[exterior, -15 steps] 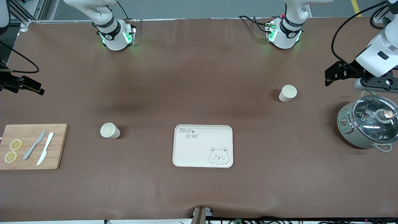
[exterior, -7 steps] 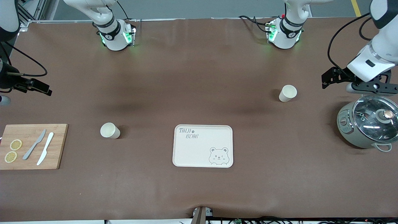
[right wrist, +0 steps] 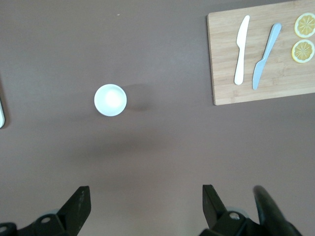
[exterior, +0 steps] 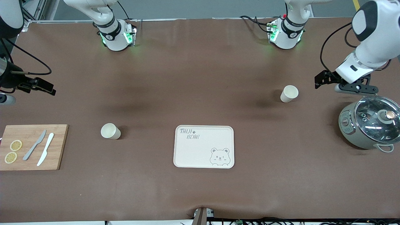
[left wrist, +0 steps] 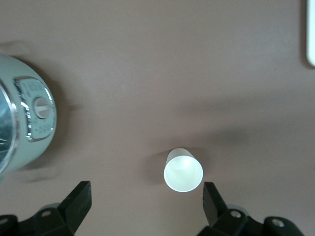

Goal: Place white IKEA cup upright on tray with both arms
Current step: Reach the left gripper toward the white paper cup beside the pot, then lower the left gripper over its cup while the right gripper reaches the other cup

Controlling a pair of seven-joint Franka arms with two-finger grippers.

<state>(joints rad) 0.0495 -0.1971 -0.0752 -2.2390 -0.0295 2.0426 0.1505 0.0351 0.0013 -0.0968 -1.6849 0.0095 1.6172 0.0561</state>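
Ideally the left claw [exterior: 325, 82], wide and empty, descends onto the cup [exterior: 289, 93] at its 8 o'clock; right claw [exterior: 43, 88] wide too.

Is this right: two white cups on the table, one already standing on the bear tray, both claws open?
Not quite. No cup is on the tray; the front view shows it holding nothing. One cup stands on the table toward the right arm's end, the other cup toward the left arm's end. The rest holds: the left claw and the right claw are both open.
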